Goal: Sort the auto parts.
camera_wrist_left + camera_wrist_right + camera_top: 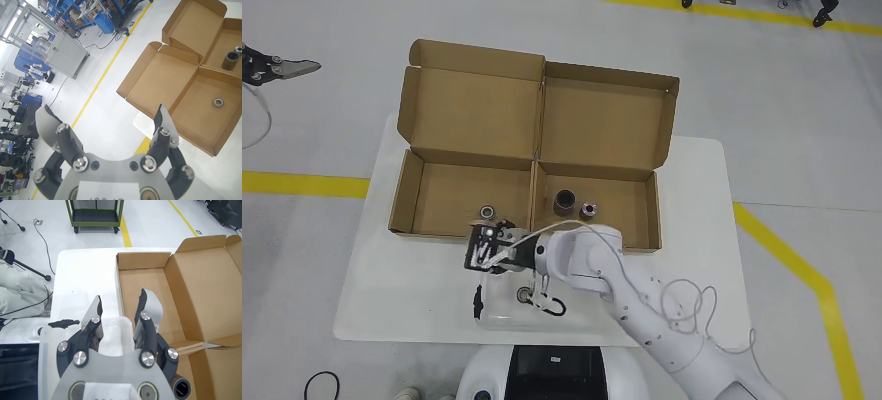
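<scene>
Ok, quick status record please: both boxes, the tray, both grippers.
left box: one metal ring
right box: dark cylinder and a small metal piece beside it
clear tray: at the table's near edge, with at least one small part inside
right gripper: open, empty, over the tray's far rim by the left box's front wall
left gripper: open, empty, out over the floor, off the table

Glossy white jointed arm (642, 295), thin pale cable (710, 305) looping beside it, right gripper (121, 294) and left gripper (103, 107) alike, curved silver fingers (154, 307), black ribbed pads (140, 304), black linkages (149, 330), round silver screws (147, 356), grey plate (113, 370), white label (108, 189)
</scene>
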{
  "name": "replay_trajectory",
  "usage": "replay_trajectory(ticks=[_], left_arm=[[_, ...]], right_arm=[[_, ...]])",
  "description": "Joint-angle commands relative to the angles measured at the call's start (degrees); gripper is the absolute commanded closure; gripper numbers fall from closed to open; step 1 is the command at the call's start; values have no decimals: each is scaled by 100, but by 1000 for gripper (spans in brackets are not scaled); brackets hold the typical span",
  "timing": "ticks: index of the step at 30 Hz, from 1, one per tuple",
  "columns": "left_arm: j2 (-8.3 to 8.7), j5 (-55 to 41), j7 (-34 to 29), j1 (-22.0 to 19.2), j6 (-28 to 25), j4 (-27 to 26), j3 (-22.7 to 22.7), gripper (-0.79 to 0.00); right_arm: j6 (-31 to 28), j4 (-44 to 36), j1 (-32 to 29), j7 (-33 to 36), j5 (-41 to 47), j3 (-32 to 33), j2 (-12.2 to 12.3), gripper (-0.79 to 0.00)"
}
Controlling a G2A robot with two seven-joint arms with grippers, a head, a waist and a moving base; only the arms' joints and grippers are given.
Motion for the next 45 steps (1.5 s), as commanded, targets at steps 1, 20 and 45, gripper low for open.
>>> replay_trajectory(ticks=[1, 20, 45], left_arm=[[0, 0, 0, 0, 0, 0, 0, -785], [0, 0, 0, 0, 0, 0, 0, -785], [0, 0, 0, 0, 0, 0, 0, -785]], right_arm=[[-131, -135, -202, -63, -161, 89, 77, -351], [-624, -641, -1619, -855, -1592, 594, 619, -369], [-1088, -17, -976, 433, -1052, 103, 648, -363]])
